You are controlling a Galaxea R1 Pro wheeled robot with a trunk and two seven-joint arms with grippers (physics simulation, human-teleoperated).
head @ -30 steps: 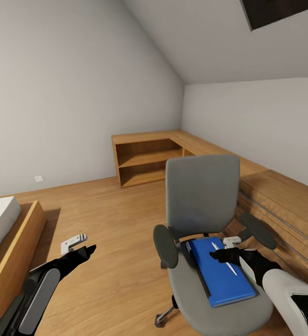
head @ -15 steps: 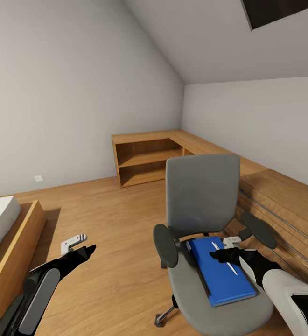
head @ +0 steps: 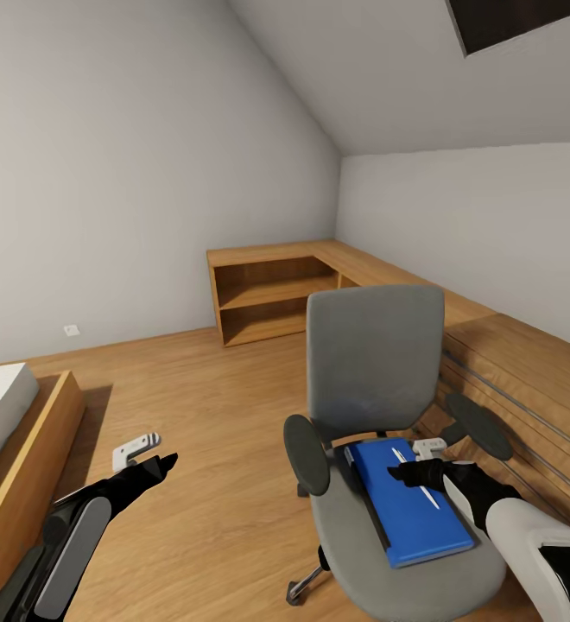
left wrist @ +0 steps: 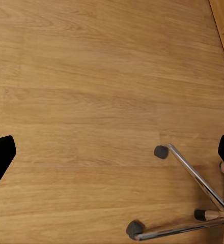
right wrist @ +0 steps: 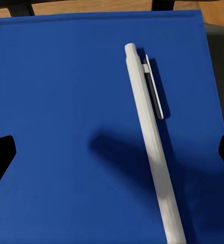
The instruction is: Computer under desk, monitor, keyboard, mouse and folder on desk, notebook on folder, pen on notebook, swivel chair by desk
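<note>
No legible text, label, brand, number or sign in any view.

Surfaces checked: blue folder (right wrist: 66,127) cover is plain, no title or sticker. White pen (right wrist: 152,147) barrel and clip are unmarked (seen close up in the right wrist view, so this is a fair check). Swivel chair (head: 376,363) backrest carries no logo. Wall outlet (head: 72,330) is too small to tell whether anything is printed on it. Wooden floor (left wrist: 91,101) shows grain only.
</note>
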